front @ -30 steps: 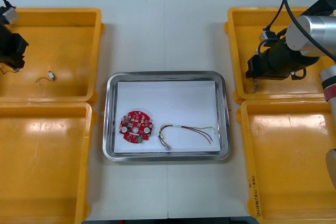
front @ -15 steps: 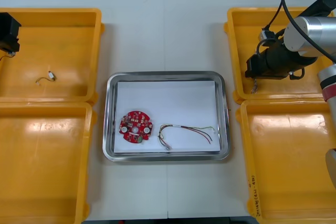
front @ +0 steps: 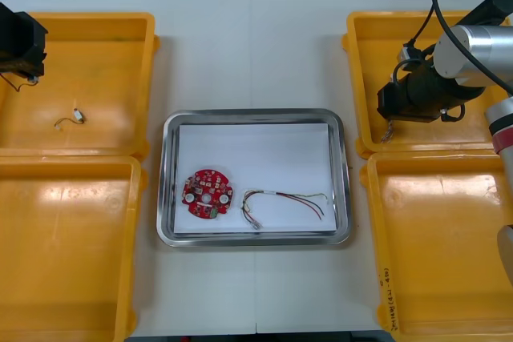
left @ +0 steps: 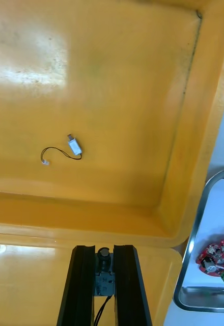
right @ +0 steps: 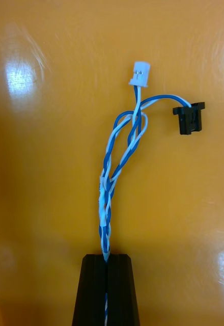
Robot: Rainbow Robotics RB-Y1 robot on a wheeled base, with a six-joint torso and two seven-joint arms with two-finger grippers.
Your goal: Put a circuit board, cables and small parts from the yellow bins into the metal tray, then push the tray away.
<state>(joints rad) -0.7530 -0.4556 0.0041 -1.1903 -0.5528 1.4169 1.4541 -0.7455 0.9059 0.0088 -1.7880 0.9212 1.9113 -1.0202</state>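
Nearest the robot sit the two near yellow bins, the near left bin (front: 64, 254) and the near right bin (front: 449, 254), flanking the light table (front: 252, 46).

Just beyond them, between the bins, is the metal tray (front: 255, 114), white inside. A round red circuit board (front: 208, 194) lies towards its near left corner. Just beside the board, on the robot's right, a red and yellow cable (front: 284, 200) is spread loosely. Board and cable lie close together, but I can't tell whether they touch.

Farther back on the left, the left gripper (left: 105, 249) hangs over the outer side of the far left bin (front: 96, 78). Its black fingers are clamped on a small metal part (left: 104, 270), which has a thin black lead trailing down from it. On the bin floor below, well clear of the fingers, lies a loose metal part (left: 74, 146) with a thin curled wire.

On the right, the right gripper (right: 106, 256) is over the inner side of the far right bin (front: 385, 38). Its fingers are pressed nearly together on one end of the twisted blue and white cable (right: 114, 173). The cable runs out from the fingertips in a loose loop and ends in a white connector (right: 140, 74) and a black connector (right: 188, 117). From where I stand it looks to be lying on the bin floor, though I can't be sure.
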